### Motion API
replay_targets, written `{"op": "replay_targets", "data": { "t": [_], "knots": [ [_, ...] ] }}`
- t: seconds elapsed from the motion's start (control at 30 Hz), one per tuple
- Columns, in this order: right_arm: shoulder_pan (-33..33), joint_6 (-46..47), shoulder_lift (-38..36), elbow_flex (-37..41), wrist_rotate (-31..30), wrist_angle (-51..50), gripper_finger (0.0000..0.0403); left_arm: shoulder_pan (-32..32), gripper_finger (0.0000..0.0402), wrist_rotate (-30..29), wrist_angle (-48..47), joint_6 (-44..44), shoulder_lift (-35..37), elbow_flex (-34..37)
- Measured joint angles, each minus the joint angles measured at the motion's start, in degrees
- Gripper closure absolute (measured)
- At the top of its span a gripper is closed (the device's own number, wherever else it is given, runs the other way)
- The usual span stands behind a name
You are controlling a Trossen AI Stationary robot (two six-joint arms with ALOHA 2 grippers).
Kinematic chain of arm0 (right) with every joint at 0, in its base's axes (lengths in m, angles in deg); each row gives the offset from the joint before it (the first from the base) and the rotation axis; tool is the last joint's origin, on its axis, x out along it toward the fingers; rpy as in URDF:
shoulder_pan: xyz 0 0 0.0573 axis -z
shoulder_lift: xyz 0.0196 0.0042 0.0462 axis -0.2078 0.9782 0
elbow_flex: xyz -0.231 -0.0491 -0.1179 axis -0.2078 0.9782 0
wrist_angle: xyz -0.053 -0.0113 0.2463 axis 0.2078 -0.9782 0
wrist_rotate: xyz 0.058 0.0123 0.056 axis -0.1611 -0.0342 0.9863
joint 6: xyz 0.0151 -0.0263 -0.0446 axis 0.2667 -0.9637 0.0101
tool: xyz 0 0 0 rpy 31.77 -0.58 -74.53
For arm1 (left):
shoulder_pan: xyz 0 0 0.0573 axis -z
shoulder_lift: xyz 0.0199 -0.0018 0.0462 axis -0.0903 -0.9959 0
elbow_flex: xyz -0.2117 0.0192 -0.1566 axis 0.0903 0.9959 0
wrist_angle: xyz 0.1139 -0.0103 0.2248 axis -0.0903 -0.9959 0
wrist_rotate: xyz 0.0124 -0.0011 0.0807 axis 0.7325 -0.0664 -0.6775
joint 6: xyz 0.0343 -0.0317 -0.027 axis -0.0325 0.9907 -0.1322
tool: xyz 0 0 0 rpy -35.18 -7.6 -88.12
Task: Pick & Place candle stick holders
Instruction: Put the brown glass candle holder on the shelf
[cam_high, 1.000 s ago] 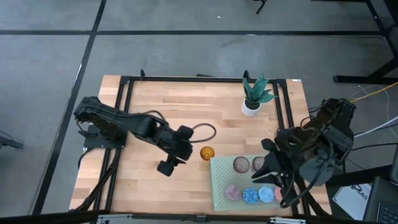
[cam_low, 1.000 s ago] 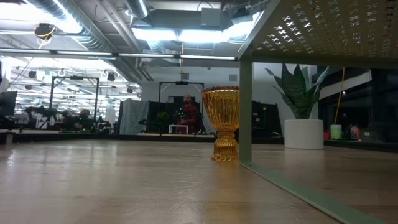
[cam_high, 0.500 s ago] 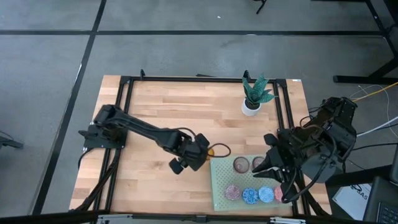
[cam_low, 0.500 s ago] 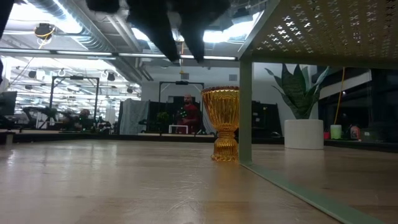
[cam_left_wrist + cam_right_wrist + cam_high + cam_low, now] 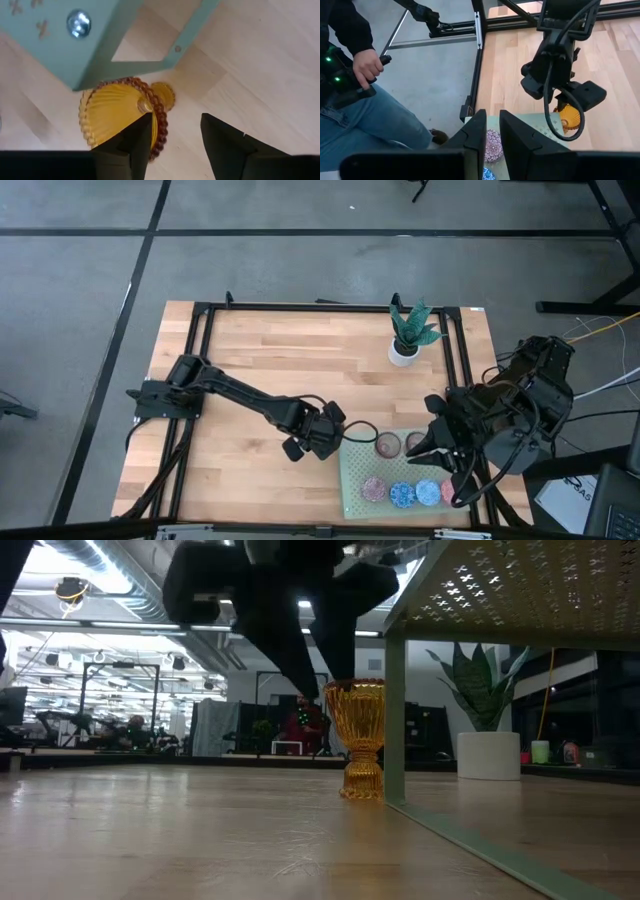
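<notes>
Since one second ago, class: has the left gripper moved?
Yes. The left gripper has swung toward the green mat, now straddling the rim of the amber holder beside its corner.

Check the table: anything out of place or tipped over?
Nothing tipped or spilled. One amber holder stands upright on the bare wood, off the green mat where the other cups sit; the left gripper has open jaws at its rim. Right gripper waits over the mat.
</notes>
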Motion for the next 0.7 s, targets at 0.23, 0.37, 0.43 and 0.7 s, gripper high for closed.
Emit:
{"op": "replay_targets", "data": {
  "t": [0.23,0.37,0.43,0.7],
  "knots": [
    [0.0,0.0,0.0,0.0,0.0,-1.3,0.0347,0.0,0.0297,-1.3,1.2,-1.3,-1.5,0.0],
    [0.0,0.0,0.0,0.0,0.0,-2.4,0.0347,-0.2,0.0354,-2.7,1.0,-1.1,-1.2,0.0],
    [0.0,-0.2,0.0,0.0,0.0,-2.9,0.0347,-0.4,0.0382,-2.2,0.7,-0.2,-1.0,0.0],
    [0.0,-7.2,0.0,0.0,0.0,-3.1,0.0347,-0.4,0.0385,-1.4,-6.0,6.9,4.2,0.0]
  ]
}}
